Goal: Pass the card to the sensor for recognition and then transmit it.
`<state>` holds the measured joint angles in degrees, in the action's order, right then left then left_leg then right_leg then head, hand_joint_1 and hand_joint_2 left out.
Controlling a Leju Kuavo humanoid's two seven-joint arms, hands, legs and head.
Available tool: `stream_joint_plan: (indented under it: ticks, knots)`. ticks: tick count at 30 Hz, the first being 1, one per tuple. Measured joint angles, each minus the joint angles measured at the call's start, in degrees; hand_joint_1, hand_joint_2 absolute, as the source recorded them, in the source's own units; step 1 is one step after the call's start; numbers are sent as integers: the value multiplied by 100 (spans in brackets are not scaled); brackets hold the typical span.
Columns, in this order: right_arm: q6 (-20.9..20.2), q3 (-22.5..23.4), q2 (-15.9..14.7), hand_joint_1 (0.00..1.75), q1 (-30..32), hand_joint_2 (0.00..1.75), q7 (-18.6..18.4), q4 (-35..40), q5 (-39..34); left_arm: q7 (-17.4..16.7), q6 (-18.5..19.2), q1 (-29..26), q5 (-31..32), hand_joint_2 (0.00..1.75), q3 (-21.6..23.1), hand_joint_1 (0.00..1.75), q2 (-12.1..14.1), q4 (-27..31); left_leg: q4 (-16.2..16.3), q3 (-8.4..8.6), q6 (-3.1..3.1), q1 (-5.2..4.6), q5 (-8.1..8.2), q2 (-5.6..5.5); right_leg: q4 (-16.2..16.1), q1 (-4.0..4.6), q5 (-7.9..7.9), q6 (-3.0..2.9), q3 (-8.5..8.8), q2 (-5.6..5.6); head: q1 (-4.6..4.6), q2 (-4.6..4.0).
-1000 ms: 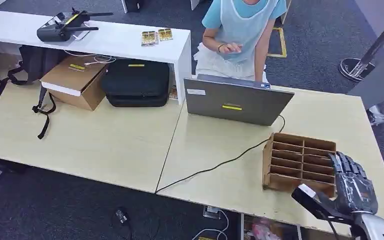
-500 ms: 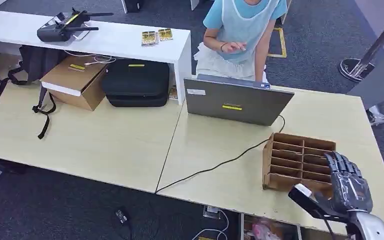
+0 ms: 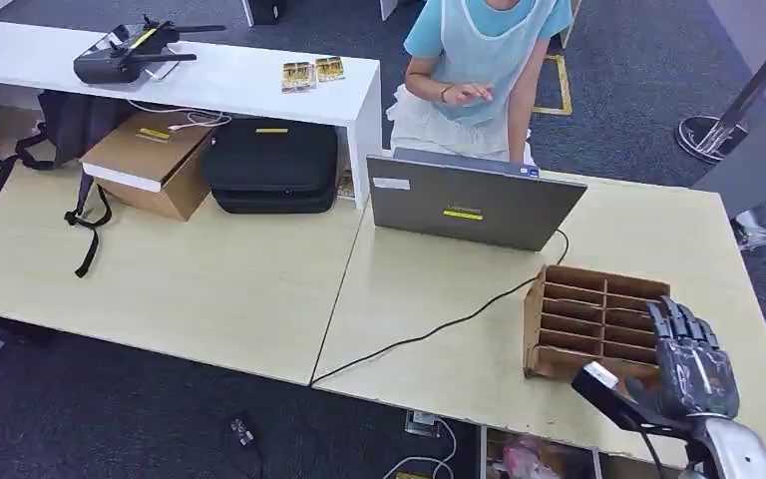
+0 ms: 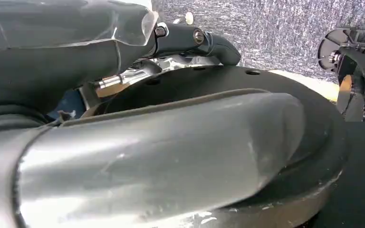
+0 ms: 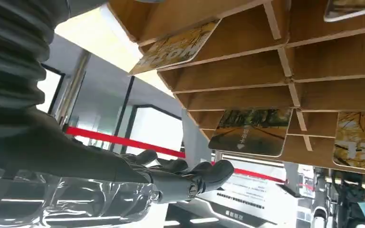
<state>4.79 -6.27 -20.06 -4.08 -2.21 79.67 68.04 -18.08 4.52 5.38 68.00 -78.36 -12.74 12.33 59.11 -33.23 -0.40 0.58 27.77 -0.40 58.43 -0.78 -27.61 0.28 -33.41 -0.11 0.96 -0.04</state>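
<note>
A brown wooden card rack (image 3: 590, 321) stands on the right table, its slots facing my right side. My right hand (image 3: 695, 363) hovers just beside those openings near the table's front edge, fingers stretched out and apart, holding nothing. In the right wrist view the rack (image 5: 247, 95) is close, and several printed cards lie in its slots: a yellow one (image 5: 176, 47), a dark one (image 5: 254, 130) and another (image 5: 359, 137). My right hand's fingers (image 5: 190, 178) point toward the slots without touching a card. My left hand (image 4: 147, 152) is seen very close, so its finger pose is unclear.
A grey laptop (image 3: 471, 202) stands behind the rack, and a black cable (image 3: 439, 327) runs from it over the front edge. A person (image 3: 479, 60) sits behind the laptop. Two cards (image 3: 313, 73) and a controller (image 3: 125, 50) lie on the white shelf; a box and bags sit left.
My right hand has drifted slightly away from me and a little left beside the rack, still holding nothing. The person's hand shifted a little.
</note>
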Motion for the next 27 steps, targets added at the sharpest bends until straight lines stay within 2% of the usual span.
stream_joint_plan:
  ticks: [11, 17, 27]
  knots:
    - [37, 26, 0, 0, 60, 175, -20, 4, -39, 0, -4, 0, 11, 0, 0, 0, 4, 0, 0, 1, 0, 0, 0, 0, -1, 0, 0, 0, 0, 0, 0, 0]
    - [37, 151, 20, 0, 67, 175, -197, 4, -112, 0, -28, 0, 11, 0, 0, 0, 4, 0, 0, 1, 0, 0, 0, 1, -1, 0, 0, 0, 0, 1, 0, 0]
    - [31, 273, 37, 0, 178, 175, -293, 4, -103, 0, -39, 0, 26, 0, 0, 0, 9, 0, 0, 1, 0, 0, 0, 1, -1, 0, 0, 0, 0, 1, 0, 0]
